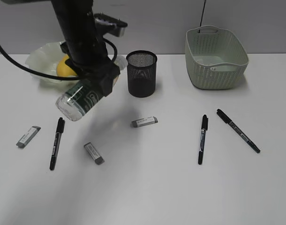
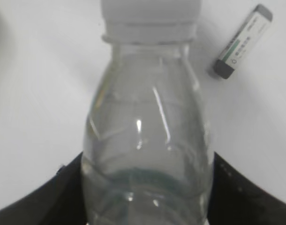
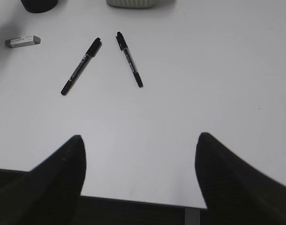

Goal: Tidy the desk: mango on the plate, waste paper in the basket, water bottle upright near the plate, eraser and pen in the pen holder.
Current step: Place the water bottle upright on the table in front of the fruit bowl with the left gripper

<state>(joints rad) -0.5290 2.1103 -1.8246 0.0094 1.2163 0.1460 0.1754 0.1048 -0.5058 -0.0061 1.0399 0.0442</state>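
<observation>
Clear plastic fills our left gripper (image 1: 97, 83) in the exterior view: it is clamped around the water bottle (image 1: 81, 97), which hangs tilted above the desk (image 1: 152, 187), its base pointing down and to the left of the gripper. Just behind the gripper sits the plate (image 1: 44, 58) with the mango (image 1: 66, 67) in it. To the gripper's right stands the pen holder (image 1: 141, 73), and far to the right the basket (image 1: 216, 57). Below the bottle lie a pen (image 1: 56, 142) and, further left, an eraser (image 1: 28, 136); a second eraser (image 1: 94, 153) lies below and slightly right, and a third eraser (image 1: 144, 122) lies to the right, in front of the pen holder. Two more pens (image 1: 202, 138) (image 1: 237, 130) lie well to the right, in front of the basket.

From the left wrist, we see the bottle (image 2: 147, 140) reaching straight out from between the dark jaws, its white cap (image 2: 150, 14) at the far end. An eraser (image 2: 242, 41) lies on the desk beyond, to the right of the cap.

From the right wrist, our right gripper (image 3: 139, 164) is spread wide with nothing between its fingers (image 3: 63, 168), near the desk's front edge. Two pens (image 3: 81, 66) (image 3: 129, 58) lie well ahead of it, an eraser (image 3: 23, 41) ahead to the left.
</observation>
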